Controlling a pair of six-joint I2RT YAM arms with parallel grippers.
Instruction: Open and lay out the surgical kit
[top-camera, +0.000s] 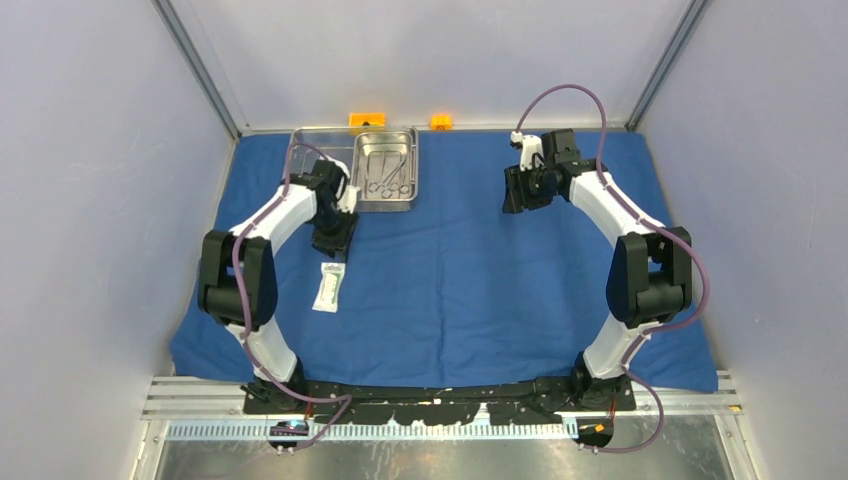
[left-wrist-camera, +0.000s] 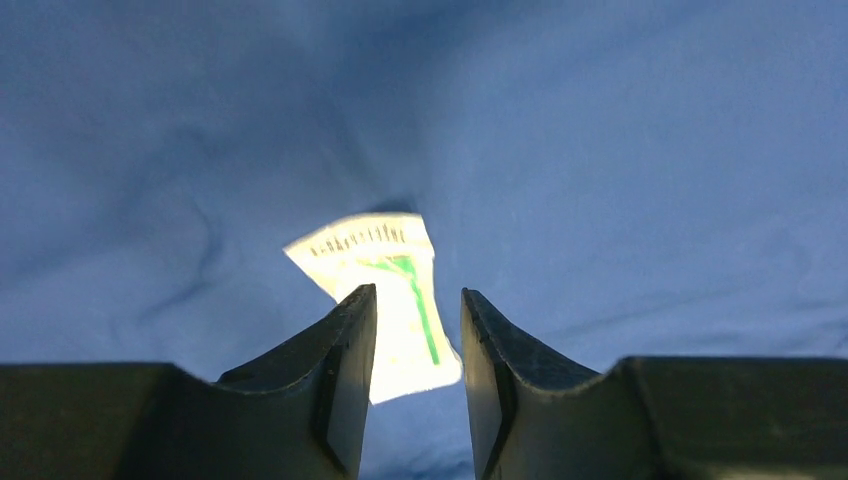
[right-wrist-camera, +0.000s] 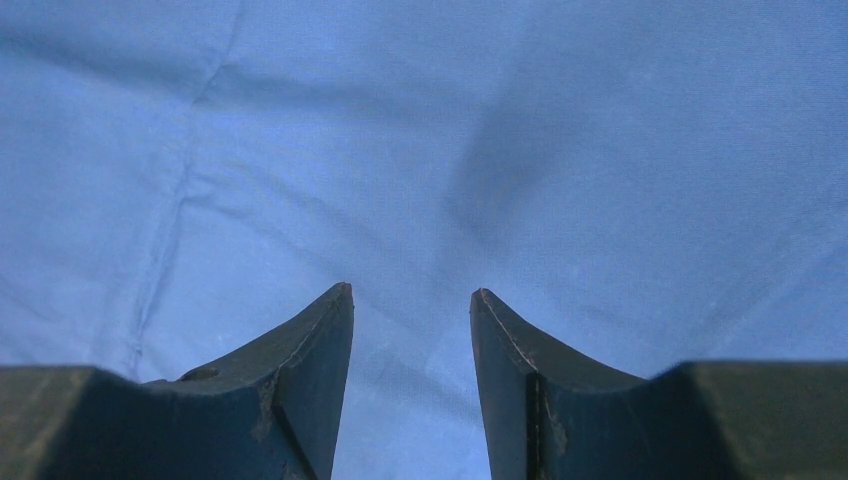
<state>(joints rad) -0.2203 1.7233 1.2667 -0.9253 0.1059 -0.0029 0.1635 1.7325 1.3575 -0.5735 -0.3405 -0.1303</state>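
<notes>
1. The packet (top-camera: 328, 287) is found lying flat on the blue cloth wrap (top-camera: 480, 290), left of centre and on the near side of the steel tray (top-camera: 385, 206).
2. The left gripper (left-wrist-camera: 415, 292) is positioned at the packet's far end. Its jaws are parted and nothing is gripped.
3. The step in hand is judged to be the laying-out of this packet. The jaws should be kept clear of it and the lift made straight up, so that the packet is not dragged or flipped.
4. Scissors and forceps (top-camera: 388, 175) are seen inside the tray, at the far left.
5. The right gripper (right-wrist-camera: 412, 290) is held over bare cloth at the far right, jaws apart and empty.
</notes>
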